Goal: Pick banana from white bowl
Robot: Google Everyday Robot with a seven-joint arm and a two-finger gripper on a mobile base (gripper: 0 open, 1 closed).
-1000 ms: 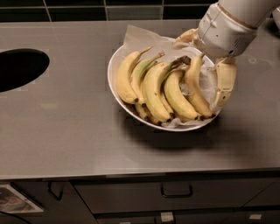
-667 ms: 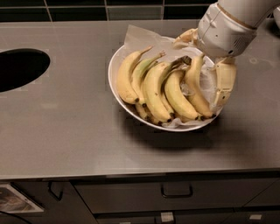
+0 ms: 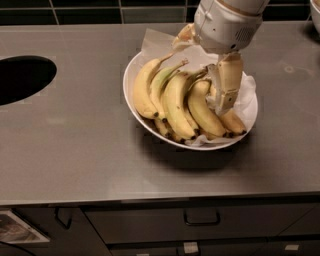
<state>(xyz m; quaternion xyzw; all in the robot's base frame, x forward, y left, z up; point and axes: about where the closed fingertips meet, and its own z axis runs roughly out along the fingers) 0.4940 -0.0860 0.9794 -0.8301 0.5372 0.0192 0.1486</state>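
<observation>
The white bowl [image 3: 131, 85], lined with crumpled white paper, sits mid-counter and holds several bananas. The banana [image 3: 201, 107], long, curved and fully yellow, lies right of centre in the bowl. A green-tinged banana [image 3: 161, 84] and another big yellow one [image 3: 175, 105] lie to its left. Another long one [image 3: 233, 122] lies to its right. My gripper [image 3: 202, 75] hangs over the right half of the bowl and is open. One tan finger [image 3: 227, 82] reaches down beside the banana's right side. The other finger [image 3: 184, 36] sits high over the bowl's back rim.
A dark round hole [image 3: 20, 77] is cut in the grey counter [image 3: 75, 150] at the left. Dark tiles run along the back wall. Drawers with handles [image 3: 201, 218] are below the front edge. The rim of another white bowl [image 3: 316, 12] shows at the top right.
My gripper has moved left and slightly up over the bowl, so its lower finger now sits against the bananas instead of near the right rim. The bananas and the bowl have not moved.
</observation>
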